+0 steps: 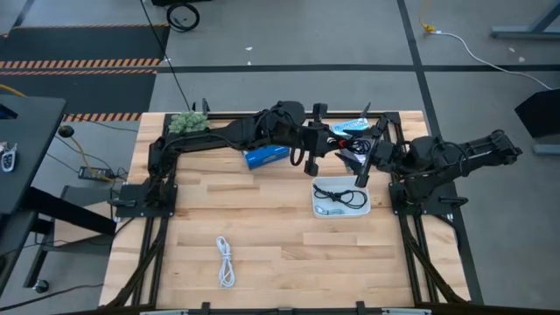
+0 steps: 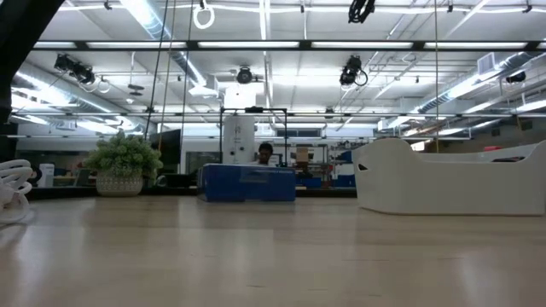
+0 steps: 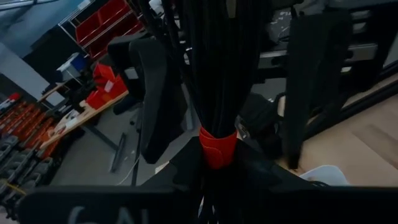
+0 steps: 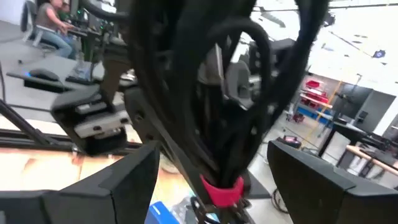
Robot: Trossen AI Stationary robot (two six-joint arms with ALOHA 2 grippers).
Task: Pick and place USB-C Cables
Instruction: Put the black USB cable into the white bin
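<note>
Cables are split three ways on the desk. A white USB-C cable lies alone near the front edge, its long axis running front to back. A black cable sits coiled in the white tray. The black-and-red cable hangs between both end effectors above the far side, beside the blue box. The left end effector appears to pinch it near the red band. The right end effector is close against it; whether it grips, I cannot tell. The tray lies just frontward of both, nearer the right arm.
</note>
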